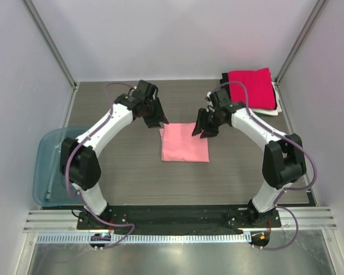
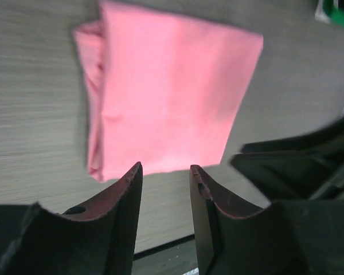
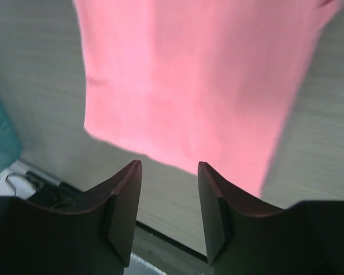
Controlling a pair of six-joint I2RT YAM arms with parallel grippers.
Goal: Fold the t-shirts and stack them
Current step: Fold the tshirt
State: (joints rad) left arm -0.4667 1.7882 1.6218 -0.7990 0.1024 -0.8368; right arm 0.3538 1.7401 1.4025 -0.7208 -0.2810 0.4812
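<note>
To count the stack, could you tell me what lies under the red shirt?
Under the red shirt, black cloth shows at the left edge, white cloth at the right, green cloth at the near edge; the rest is covered.

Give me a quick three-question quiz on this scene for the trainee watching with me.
1. True or false: the pink t-shirt lies folded on the table, with the left claw and right claw both open and gripping nothing.
2. Which colour tops the stack in the far right corner? A green, B magenta-red, C black.
3. Fill in: the blue bin sits on the robot's ____ side.
Key: 1 true; 2 B; 3 left.
</note>
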